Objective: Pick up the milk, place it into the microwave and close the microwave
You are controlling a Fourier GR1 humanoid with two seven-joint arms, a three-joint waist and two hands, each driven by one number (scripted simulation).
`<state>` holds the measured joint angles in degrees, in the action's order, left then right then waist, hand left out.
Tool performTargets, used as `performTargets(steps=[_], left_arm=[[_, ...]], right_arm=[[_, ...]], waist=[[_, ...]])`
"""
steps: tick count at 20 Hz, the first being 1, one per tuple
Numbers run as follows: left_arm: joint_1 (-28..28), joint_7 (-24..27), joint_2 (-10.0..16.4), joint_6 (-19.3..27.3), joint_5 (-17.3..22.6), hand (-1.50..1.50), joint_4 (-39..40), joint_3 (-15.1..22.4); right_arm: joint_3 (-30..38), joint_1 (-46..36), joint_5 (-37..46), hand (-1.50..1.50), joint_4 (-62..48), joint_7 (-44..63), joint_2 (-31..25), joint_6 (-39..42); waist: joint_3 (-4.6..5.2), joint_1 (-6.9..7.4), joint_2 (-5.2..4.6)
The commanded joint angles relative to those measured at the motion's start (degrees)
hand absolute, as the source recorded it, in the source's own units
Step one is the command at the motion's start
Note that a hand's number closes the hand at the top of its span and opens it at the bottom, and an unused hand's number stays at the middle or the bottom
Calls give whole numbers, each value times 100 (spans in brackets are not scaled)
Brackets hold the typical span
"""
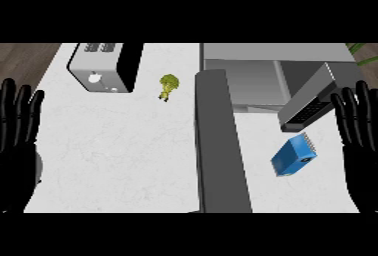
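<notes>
Lower right: milk carton (294,156) lies near microwave (251,75), door (311,101) open for loading; left hand (18,150), right hand (359,145) released at edges.

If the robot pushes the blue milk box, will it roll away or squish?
Probably no rolling: the milk box has flat sides and sharp corners, so it would likely slide on the smooth white counter instead. It looks boxy and stiff, though a carton might dent if squeezed. Lying on its side, it is unlikely to tip if pushed near one end.
</notes>
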<state>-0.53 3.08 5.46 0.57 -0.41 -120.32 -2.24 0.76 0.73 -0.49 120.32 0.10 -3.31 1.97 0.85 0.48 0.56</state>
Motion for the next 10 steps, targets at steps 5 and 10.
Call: performTargets(steps=[5, 10], left_arm=[[-60, -262, 203, -371, 300, -150, 86, -73], [-682, -939, -15, -678, 1720, -150, -471, -243]], right_arm=[[629, -1072, 287, -150, -165, 1690, -498, -492], [864, -1173, -591, -150, 35, 2432, -638, -242]], waist=[[-78, -17, -59], [-80, 9, -36]])
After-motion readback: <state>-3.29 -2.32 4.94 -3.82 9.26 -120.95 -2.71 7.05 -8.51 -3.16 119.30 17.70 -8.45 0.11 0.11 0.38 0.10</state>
